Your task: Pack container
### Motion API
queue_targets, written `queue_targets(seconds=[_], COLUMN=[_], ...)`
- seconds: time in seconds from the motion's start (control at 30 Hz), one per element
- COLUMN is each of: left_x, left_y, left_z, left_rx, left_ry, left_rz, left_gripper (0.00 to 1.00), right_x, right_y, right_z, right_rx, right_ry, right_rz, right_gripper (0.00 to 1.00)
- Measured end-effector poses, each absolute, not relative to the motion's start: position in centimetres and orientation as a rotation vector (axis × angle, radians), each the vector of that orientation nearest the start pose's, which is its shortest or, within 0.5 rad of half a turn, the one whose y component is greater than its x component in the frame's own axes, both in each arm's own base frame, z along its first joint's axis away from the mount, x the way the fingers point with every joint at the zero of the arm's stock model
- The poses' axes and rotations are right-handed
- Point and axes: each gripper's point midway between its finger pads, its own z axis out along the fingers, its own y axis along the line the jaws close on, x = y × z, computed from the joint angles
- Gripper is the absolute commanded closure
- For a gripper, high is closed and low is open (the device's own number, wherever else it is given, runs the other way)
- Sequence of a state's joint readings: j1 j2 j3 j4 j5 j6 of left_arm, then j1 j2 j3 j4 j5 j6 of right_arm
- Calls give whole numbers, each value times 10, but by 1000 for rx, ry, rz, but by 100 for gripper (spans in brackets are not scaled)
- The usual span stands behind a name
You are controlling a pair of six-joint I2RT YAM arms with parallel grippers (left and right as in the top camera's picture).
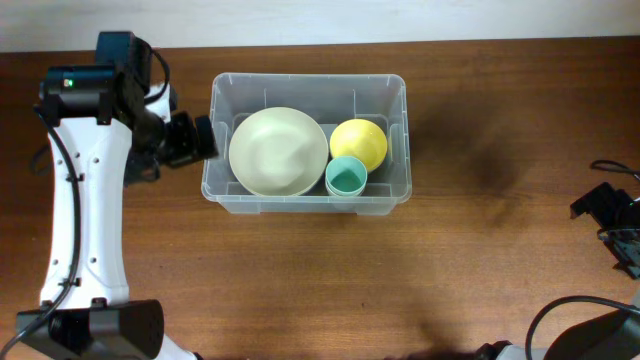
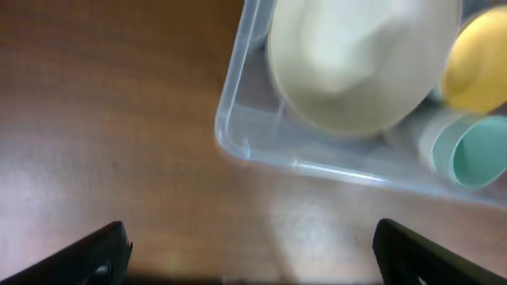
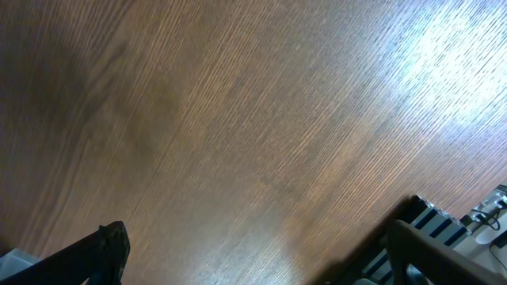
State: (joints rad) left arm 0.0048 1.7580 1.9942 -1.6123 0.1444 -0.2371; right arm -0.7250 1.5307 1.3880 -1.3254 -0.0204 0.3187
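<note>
The container (image 1: 222,187), a large clear plastic tub, stands on the table's upper middle. Inside it lie a big cream bowl (image 1: 277,151), a yellow bowl (image 1: 358,142) and a small teal cup (image 1: 346,177). My left gripper (image 1: 190,139) hovers just left of the tub's left wall, open and empty. Its wrist view shows the tub's corner (image 2: 230,134), the cream bowl (image 2: 356,55), the yellow bowl (image 2: 479,63) and the teal cup (image 2: 479,154) above the wide-apart fingers (image 2: 99,253). My right gripper (image 1: 615,225) rests at the far right edge, open over bare wood (image 3: 238,127).
The brown wooden table (image 1: 480,260) stretches around the tub. The left arm's white body (image 1: 85,230) runs down the left side. A black cable (image 1: 575,305) curls at the bottom right. A striped part (image 3: 432,222) lies by the right fingers.
</note>
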Motion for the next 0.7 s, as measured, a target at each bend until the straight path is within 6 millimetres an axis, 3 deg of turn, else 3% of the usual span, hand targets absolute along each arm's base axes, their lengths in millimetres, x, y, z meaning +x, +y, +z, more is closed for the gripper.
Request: queue_targets(seconds=[0.07, 0.17, 0.33, 0.43, 0.53, 0.7], left_x=[369, 400, 422, 433, 427, 399], left_y=[-27, -53, -101, -104, -97, -82], left_z=[256, 265, 257, 245, 234, 237], left_rx=[-198, 131, 522, 578, 576, 533], left_ry=[2824, 2680, 2513, 2406, 2274, 2029], left_rz=[-239, -214, -189, -162, -132, -79], left_gripper=[0, 0, 0, 0, 0, 0], right_x=[216, 216, 216, 216, 216, 216], right_y=[-187, -187, -187, -187, -187, -187], right_z=[157, 157, 157, 157, 157, 157], right_rx=[1513, 1512, 1513, 1513, 1512, 1511], right_ry=[2634, 2634, 2634, 2634, 2634, 2632], right_rz=[-2, -1, -2, -2, -1, -2], right_gripper=[1, 1, 1, 1, 1, 1])
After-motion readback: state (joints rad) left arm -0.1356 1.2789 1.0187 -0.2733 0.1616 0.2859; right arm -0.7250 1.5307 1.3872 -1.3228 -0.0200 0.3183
